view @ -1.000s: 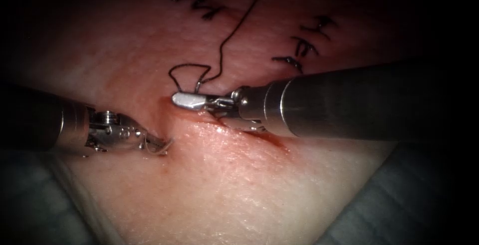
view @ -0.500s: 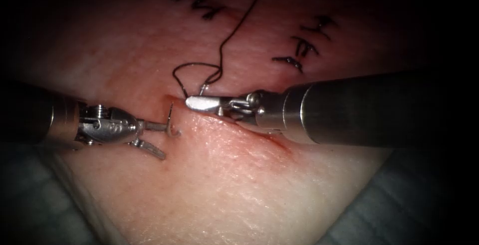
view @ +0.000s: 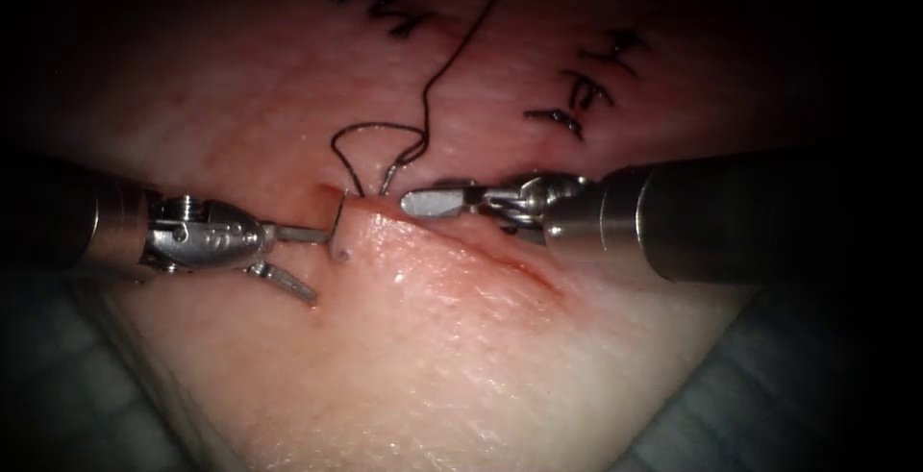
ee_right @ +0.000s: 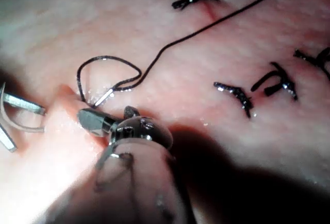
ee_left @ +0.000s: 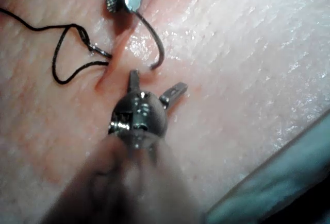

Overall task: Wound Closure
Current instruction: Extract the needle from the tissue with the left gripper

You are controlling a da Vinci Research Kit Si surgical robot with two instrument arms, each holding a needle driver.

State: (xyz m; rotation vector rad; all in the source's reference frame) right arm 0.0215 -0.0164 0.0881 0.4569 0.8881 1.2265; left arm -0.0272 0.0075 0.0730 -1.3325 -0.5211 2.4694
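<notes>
Needle (view: 338,232) sits in the tissue (view: 461,357), its tip poking out by the left pincer (view: 312,262), which is spread apart, empty. Right pincer (view: 413,204), spread apart, holds nothing; thread (view: 428,97) loops just behind it.

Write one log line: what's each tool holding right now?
left tool: open, holds nothing | right tool: open, holds nothing | needle: in tissue, left end of cut | thread: trailing

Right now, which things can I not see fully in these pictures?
- Needle: its middle is buried in the tissue, endoscope view.
- Thread: its far end is cut off by the top edge, endoscope view.
- Left tool, open: whether it touches the needle is too small to tell.
</notes>
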